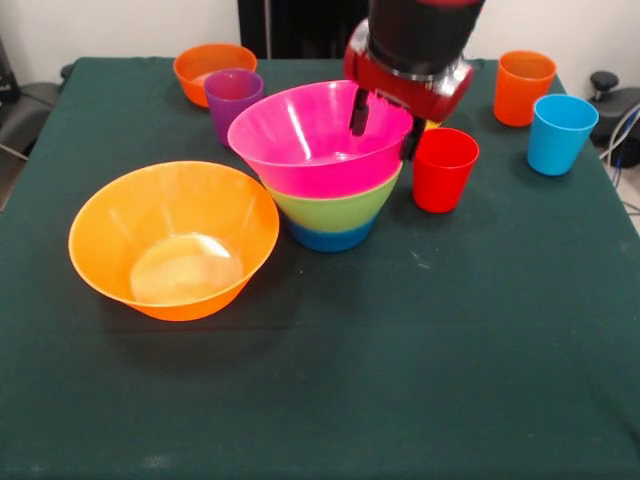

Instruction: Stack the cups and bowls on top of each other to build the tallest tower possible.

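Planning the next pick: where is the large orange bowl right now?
In the front view, the large orange bowl sits at picture left, beside the bowl stack.

A table (420, 400) with dark green cloth is carrying everything. Sitting directly on it are a big orange bowl (172, 240), the blue bowl (330, 238) under the stack, a small orange bowl (213, 68), and purple (233, 100), red (444, 168), orange (523, 87) and blue (560, 133) cups.
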Robot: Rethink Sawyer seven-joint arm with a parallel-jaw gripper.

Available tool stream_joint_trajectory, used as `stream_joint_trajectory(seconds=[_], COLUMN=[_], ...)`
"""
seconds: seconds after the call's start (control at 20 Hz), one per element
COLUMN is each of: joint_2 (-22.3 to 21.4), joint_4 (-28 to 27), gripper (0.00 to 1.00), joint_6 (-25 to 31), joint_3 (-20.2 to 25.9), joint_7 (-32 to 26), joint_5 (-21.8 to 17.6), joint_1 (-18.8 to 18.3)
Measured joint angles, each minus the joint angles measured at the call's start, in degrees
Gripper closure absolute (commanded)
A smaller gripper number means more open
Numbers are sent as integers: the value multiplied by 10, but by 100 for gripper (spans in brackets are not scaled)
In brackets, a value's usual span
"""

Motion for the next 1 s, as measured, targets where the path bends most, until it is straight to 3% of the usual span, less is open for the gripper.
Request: stream_joint_trajectory(seconds=[0.45,1.0], joint_2=[-84,-104], joint_4=[2,2], gripper=[0,0], joint_6=[52,61], joint_3=[2,9], joint_7=[0,0], joint_5=[0,-1], joint_1=[-25,-56])
